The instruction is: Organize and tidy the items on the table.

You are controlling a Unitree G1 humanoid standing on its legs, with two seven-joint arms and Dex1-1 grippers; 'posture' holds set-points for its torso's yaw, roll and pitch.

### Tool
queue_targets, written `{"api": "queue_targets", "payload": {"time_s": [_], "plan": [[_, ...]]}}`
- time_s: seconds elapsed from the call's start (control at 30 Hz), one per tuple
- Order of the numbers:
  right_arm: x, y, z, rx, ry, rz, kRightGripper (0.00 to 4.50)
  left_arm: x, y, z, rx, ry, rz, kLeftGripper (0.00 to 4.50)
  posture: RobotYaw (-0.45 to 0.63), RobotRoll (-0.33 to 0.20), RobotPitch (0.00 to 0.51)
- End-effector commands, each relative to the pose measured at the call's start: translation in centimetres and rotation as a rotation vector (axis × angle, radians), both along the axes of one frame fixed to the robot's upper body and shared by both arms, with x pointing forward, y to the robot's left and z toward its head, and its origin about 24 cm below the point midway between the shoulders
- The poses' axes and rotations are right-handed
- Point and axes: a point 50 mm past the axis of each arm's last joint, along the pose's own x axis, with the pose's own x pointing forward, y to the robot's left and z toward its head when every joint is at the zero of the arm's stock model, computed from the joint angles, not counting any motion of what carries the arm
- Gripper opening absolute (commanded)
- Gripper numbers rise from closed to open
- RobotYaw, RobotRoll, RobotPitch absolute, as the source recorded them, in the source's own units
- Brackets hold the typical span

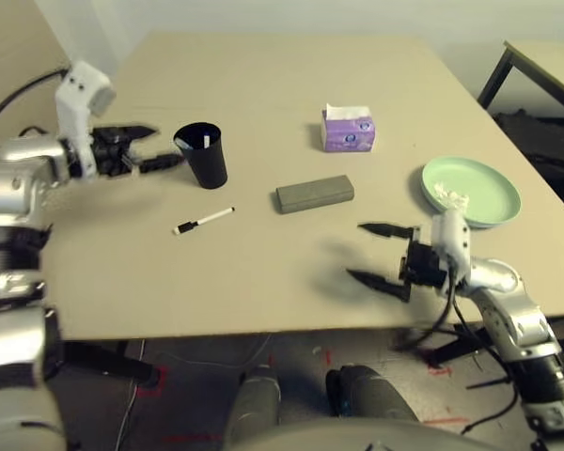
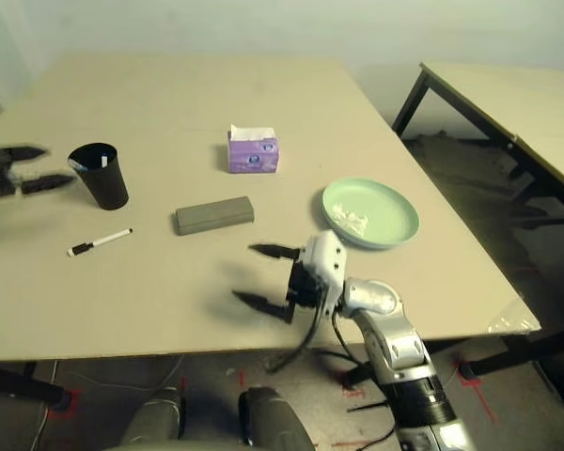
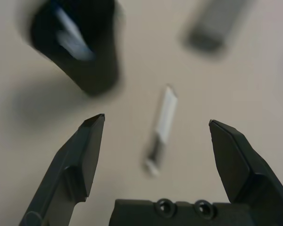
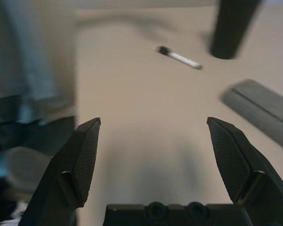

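The black cup (image 1: 204, 158) stands at the left of the table (image 1: 263, 272), with a thin pale stick (image 3: 71, 34) inside it. My left gripper (image 1: 165, 146) hovers open just left of the cup, holding nothing. The white-black marker (image 1: 204, 221) lies in front of the cup. A grey glasses case (image 1: 315, 194) lies mid-table, and the purple tissue pack (image 1: 348, 130) stands behind it. A crumpled white tissue (image 1: 451, 197) rests on the green plate (image 1: 493, 193) at the right. My right gripper (image 1: 357, 251) is open and empty above the table's front, left of the plate.
A second beige table (image 2: 508, 94) with black legs stands off to the right, across a gap. The table's front edge (image 1: 263, 331) lies close under my right gripper. Bare tabletop stretches along the back and the front left.
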Motion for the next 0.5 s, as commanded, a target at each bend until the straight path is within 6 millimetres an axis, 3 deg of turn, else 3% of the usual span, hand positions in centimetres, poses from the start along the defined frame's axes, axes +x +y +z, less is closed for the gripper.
{"api": "queue_targets", "payload": {"time_s": [0.03,0.5], "plan": [[0.0,0.4,0.1,0.004,0.005,0.025,4.50,-0.4,-0.9,-1.6,0.113,0.120,-0.060,4.49,-0.02,0.000,0.057],[-0.5,0.8,0.1,0.007,0.004,-0.010,4.50,5.0,-3.4,-6.4,0.282,0.144,-0.180,4.49,-0.08,0.000,0.067]]}}
